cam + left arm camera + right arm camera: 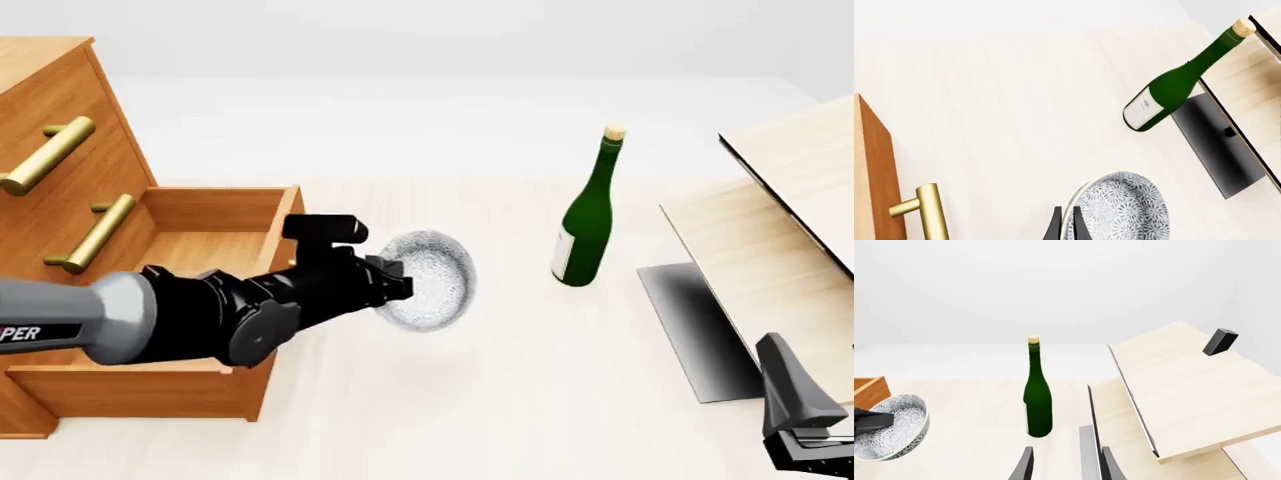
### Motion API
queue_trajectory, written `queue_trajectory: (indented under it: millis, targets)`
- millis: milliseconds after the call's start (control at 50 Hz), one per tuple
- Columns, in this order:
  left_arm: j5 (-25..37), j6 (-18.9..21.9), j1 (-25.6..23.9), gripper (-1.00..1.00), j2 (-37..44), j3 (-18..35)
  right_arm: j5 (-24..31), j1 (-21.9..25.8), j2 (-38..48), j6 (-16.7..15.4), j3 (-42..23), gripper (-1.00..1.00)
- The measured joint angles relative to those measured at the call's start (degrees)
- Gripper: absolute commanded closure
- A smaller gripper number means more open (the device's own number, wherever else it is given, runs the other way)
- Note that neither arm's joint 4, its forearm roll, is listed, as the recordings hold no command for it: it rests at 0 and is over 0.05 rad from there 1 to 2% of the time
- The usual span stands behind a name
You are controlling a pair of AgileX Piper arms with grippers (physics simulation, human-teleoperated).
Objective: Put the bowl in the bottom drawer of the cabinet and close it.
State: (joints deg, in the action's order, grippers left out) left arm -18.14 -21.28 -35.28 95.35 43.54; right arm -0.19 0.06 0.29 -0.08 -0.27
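Left wrist view: the left gripper (1065,225) has its two dark fingers (1054,226) pinched on the rim of the bowl (1121,207), one finger outside the rim and one inside. The speckled inside of the bowl faces the camera. The bowl is off the pale tabletop (1021,100). A corner of the orange-brown cabinet (877,165) and a brass handle (927,210) show at the edge. A green bottle (1174,85) with a cork stands further off, near light wood panels (1254,95) and a dark plate (1217,145).

Front view: the left gripper (398,285) holds the bowl (434,280) tipped on edge, in the air just beside the front right corner of the bottom drawer (200,225). The drawer is pulled out and its plain wood interior shows; the arm hides part of it. The bowl is outside the drawer. The two upper drawer fronts of the cabinet (54,100) are shut. The bottle (587,215) stands upright, well apart from the bowl. The right gripper (801,430) sits low at the near right corner; cannot tell its state here.

Right wrist view: the right gripper (1066,465) has its fingers (1025,465) apart, holding nothing. The bottle (1037,395) stands ahead. The bowl (891,432) is held tilted near a drawer corner (871,390).
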Motion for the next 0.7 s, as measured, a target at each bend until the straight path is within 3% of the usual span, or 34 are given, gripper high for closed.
queue_trajectory:
  millis: [700]
  targets:
    - [2.7,7.6,3.7,1.00,-11.3,-4.6,0.0,0.0,0.0,0.0,0.0,-1.00]
